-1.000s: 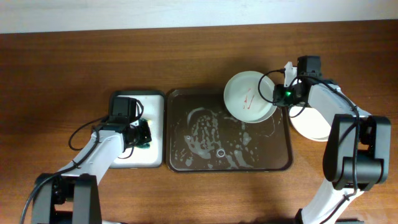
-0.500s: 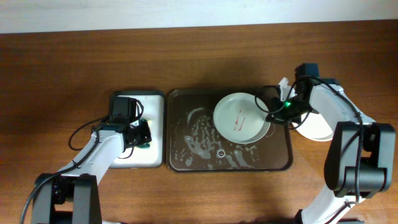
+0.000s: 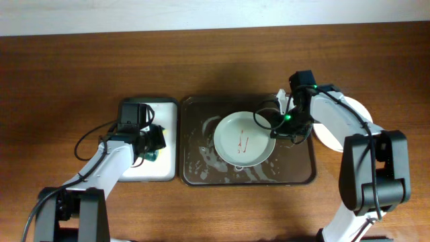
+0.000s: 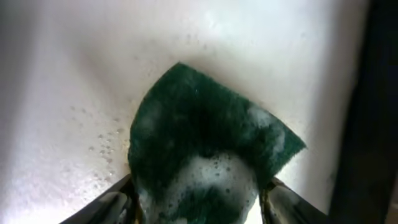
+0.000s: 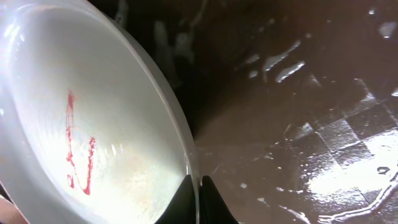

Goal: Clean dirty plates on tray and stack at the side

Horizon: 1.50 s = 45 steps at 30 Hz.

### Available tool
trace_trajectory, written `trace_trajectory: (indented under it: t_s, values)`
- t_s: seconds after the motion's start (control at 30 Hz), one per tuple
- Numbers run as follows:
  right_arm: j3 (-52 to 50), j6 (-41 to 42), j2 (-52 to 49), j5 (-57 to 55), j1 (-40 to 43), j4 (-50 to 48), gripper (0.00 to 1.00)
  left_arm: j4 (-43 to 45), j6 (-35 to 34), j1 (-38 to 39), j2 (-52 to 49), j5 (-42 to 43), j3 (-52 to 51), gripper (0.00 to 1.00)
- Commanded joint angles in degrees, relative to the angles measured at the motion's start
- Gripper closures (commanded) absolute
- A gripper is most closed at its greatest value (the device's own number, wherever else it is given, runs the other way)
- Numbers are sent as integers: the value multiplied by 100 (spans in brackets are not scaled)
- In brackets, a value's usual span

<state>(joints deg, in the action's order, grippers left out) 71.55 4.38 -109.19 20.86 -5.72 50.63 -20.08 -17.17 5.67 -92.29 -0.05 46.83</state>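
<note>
Plate in hand: the pale mint plate (image 3: pixel 244 139) sits over the middle of the dark brown tray (image 3: pixel 195 176). Its bowl faces up and is marked with red smears (image 5: pixel 74 149).
Plate attitude: the right wrist view suggests the held edge is lifted a little. I cannot tell whether the far edge rests on the tray floor.
Right gripper (image 3: pixel 275 127): the jaws are clenched on the plate's right rim, and the fingertips (image 5: pixel 186 198) pinch the thin edge from both faces.
Tray: the floor is wet, with whitish soapy streaks (image 5: pixel 283 65) around the plate.
Other plates: a white plate (image 3: pixel 330 139) lies on the tabletop (image 3: pixel 215 60) just right of the tray, partly under the right arm. I cannot tell whether there is more than one there.
Left gripper (image 3: pixel 153 144): the jaws are closing around a green sponge (image 4: pixel 199 155) with foam on it. It is low over the white tray (image 3: pixel 166 107) to the left of the brown tray.
Step in hand: judging from the layout, the dirty plate is being placed in the wash tray for scrubbing. The smears are untouched, so cleaning of this plate has not started.
Next move: the right arm likely needs to steady the plate flat or pin it by the rim. The left arm would carry the sponge across onto the smears and rub.
Care needed: the wet rim could slip from so thin a pinch, and sponge pressure could slide the plate on the slick floor.
</note>
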Motion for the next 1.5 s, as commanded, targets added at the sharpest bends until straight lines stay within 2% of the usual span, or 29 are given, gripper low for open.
trace_trajectory:
  t_s: [0.0, 0.13, 0.2, 0.3, 0.37, 0.4, 0.43, 0.63, 0.93, 1.47]
  values:
    - [-26, 59, 87, -57, -66, -4, 96, 116, 4, 7, -55, -39, 101, 42]
    - [-26, 59, 87, -57, -66, -7, 96, -188, 4, 9, -61, -37, 101, 51]
    - [-26, 59, 85, -55, -66, -7, 96, -341, 7, 9, -61, -39, 79, 52]
    - [-26, 59, 85, -55, -66, -7, 96, -400, 4, 9, -61, -37, -7, 62]
    - [-26, 59, 87, -55, -66, -4, 96, -398, 7, 9, -61, -37, -33, 82]
    - [-26, 59, 85, -55, -66, -4, 96, -393, 4, 9, -61, -37, -33, 95]
    - [-26, 59, 85, -55, -66, -4, 96, -389, 4, 9, -61, -37, -33, 100]
    - [-26, 57, 85, -55, -66, 9, 96, -498, 7, 9, 81, -9, 175, 100]
    - [-26, 57, 85, -55, -66, 11, 96, -566, 9, 9, 1202, 57, 503, 100]
    - [-26, 57, 85, -55, -66, 9, 96, -131, 614, 20, 1423, 46, 503, 100]
